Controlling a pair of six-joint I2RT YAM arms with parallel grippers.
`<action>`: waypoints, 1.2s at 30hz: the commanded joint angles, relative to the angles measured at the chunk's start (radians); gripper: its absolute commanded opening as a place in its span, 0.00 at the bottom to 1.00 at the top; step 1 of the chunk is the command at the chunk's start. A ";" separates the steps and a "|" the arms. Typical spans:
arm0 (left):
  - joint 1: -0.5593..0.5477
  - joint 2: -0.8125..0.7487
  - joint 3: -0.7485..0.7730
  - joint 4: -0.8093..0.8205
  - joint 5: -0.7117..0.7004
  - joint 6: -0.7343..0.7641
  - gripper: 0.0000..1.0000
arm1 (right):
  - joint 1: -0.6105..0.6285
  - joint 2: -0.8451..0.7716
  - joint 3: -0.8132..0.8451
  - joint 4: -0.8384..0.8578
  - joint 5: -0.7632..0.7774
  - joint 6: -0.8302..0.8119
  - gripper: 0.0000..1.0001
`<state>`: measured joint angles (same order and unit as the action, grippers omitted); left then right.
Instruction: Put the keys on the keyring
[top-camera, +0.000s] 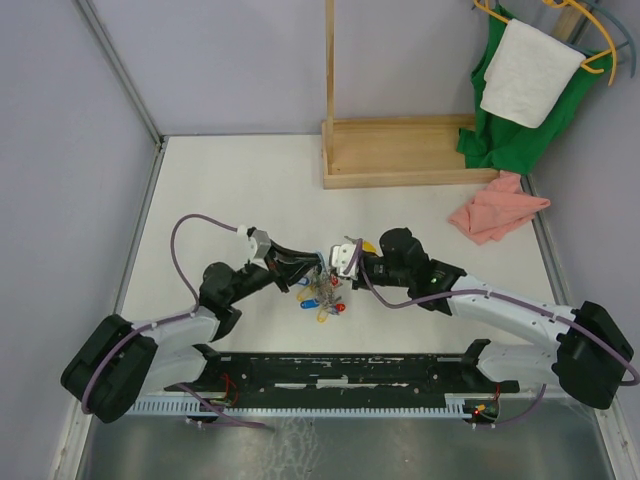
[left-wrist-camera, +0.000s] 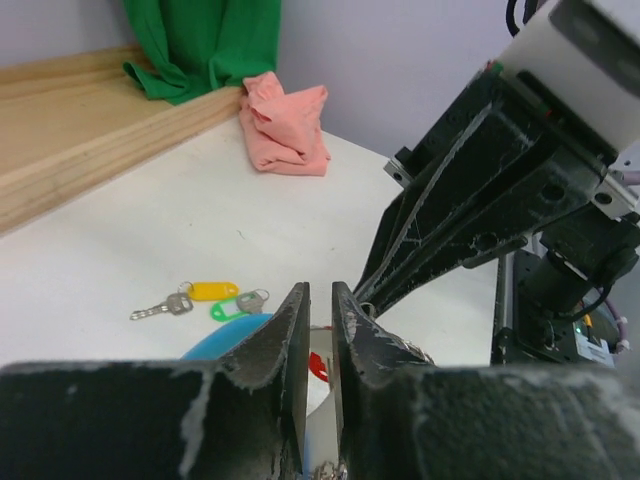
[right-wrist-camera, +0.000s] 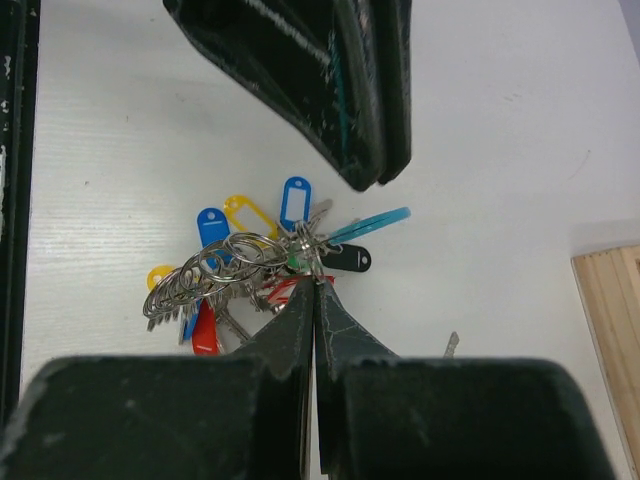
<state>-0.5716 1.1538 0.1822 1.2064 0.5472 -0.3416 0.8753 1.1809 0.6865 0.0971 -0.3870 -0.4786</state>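
Observation:
The keyring lies at the table's middle (top-camera: 320, 293), between both grippers. Its light-blue band (right-wrist-camera: 370, 226) and several tagged keys (right-wrist-camera: 215, 275) show in the right wrist view. My left gripper (top-camera: 303, 268) is slightly open at the light-blue band (left-wrist-camera: 225, 335), and a red tag (left-wrist-camera: 318, 366) shows behind its jaws. My right gripper (right-wrist-camera: 317, 282) is shut on the ring's grey metal part, where the keys hang. Two loose keys lie past the ring, one with a yellow tag (left-wrist-camera: 205, 291) and one with a green tag (left-wrist-camera: 235, 305). The yellow tag also shows in the top view (top-camera: 368, 245).
A wooden stand (top-camera: 400, 150) is at the back, with a green cloth (top-camera: 510, 130) and a white towel (top-camera: 530, 70) hanging at the back right. A pink cloth (top-camera: 497, 208) lies on the right. A black rail (top-camera: 340, 368) runs along the near edge.

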 joint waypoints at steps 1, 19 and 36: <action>0.001 -0.092 0.029 -0.060 -0.078 0.067 0.22 | 0.005 -0.023 0.085 -0.092 0.015 -0.060 0.01; -0.002 -0.172 0.120 -0.351 -0.025 0.090 0.39 | 0.005 0.043 0.328 -0.450 0.018 -0.202 0.01; -0.052 -0.243 0.249 -0.734 0.011 0.009 0.42 | 0.005 0.079 0.387 -0.499 -0.030 -0.218 0.01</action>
<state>-0.6147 0.9043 0.3904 0.5236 0.5289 -0.3698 0.8753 1.2625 1.0134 -0.4339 -0.3843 -0.6830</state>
